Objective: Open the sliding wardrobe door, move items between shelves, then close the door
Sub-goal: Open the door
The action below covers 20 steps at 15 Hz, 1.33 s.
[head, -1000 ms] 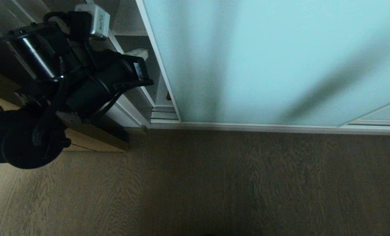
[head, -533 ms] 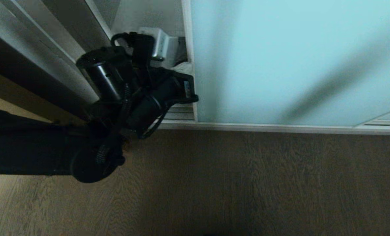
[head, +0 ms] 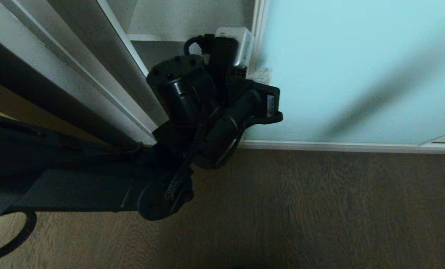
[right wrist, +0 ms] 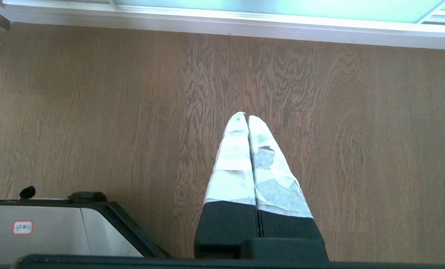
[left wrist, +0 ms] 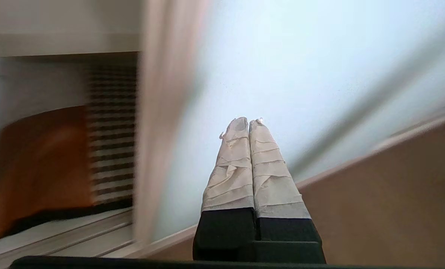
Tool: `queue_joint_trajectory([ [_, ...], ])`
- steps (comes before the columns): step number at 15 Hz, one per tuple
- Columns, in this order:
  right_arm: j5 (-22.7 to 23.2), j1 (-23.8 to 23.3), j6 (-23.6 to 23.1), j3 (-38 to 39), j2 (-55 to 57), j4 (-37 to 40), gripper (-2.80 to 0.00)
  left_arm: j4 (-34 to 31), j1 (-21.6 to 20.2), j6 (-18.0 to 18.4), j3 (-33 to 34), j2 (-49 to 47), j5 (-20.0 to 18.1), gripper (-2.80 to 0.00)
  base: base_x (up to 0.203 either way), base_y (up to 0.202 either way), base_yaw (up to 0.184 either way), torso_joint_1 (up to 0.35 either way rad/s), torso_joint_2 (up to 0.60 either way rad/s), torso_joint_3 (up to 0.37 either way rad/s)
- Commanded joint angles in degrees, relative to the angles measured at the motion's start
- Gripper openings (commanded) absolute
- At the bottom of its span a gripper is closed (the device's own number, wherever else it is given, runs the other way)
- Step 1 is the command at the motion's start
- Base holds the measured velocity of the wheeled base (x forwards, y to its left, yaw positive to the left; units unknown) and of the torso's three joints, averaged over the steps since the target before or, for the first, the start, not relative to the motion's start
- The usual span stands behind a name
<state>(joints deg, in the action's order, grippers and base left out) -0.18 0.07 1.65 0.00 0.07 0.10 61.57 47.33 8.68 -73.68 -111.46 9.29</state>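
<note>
Pressing its pinched-together, empty left gripper against the sliding wardrobe door edge, the arm does best pushing level and steadily — never twisting — along the track.

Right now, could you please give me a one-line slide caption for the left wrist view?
Shut left end effector at the pale aqua frosted-glass sliding door, tan-and-houndstooth cushion visible inside.

Dim brown wood-grain floor beneath a pale wardrobe base rail.
</note>
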Motion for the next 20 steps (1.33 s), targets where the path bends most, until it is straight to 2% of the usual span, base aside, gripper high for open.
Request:
queue_joint_trajectory([
  [1, 0.01, 0.01, 0.07, 0.00, 0.01, -0.01, -2.80, 0.30, 2.53, 0.02, -2.07, -3.27, 0.11, -2.80, 0.000, 0.000, 0.000, 0.000, 0.00, 0.000],
  [5, 0.01, 0.01, 0.02, 0.00, 0.01, -0.01, -2.80, 0.61, 6.32, 0.16, -4.79, -7.87, 0.33, -2.80, 0.000, 0.000, 0.000, 0.000, 0.00, 0.000],
  [9, 0.01, 0.01, 0.02, 0.00, 0.01, -0.01, -2.80, 1.74, 6.48, 0.48, -3.84, -2.86, 3.61, -2.80, 0.000, 0.000, 0.000, 0.000, 0.00, 0.000],
  [14, 0.01, 0.01, 0.02, 0.00, 0.01, -0.01, -2.80, 2.12, 7.87, 0.06, 6.03, 6.83, 5.34, -2.80, 0.000, 0.000, 0.000, 0.000, 0.00, 0.000],
  [17, 0.01, 0.01, 0.02, 0.00, 0.01, -0.01, -2.80, 1.86, 7.73, 0.11, 2.29, 3.44, 5.54, -2.80, 0.000, 0.000, 0.000, 0.000, 0.00, 0.000],
  [20, 0.01, 0.01, 0.02, 0.00, 0.01, -0.01, -2.80, 1.48, 7.56, 0.12, -7.56, -2.91, 5.46, -2.80, 0.000, 0.000, 0.000, 0.000, 0.00, 0.000],
])
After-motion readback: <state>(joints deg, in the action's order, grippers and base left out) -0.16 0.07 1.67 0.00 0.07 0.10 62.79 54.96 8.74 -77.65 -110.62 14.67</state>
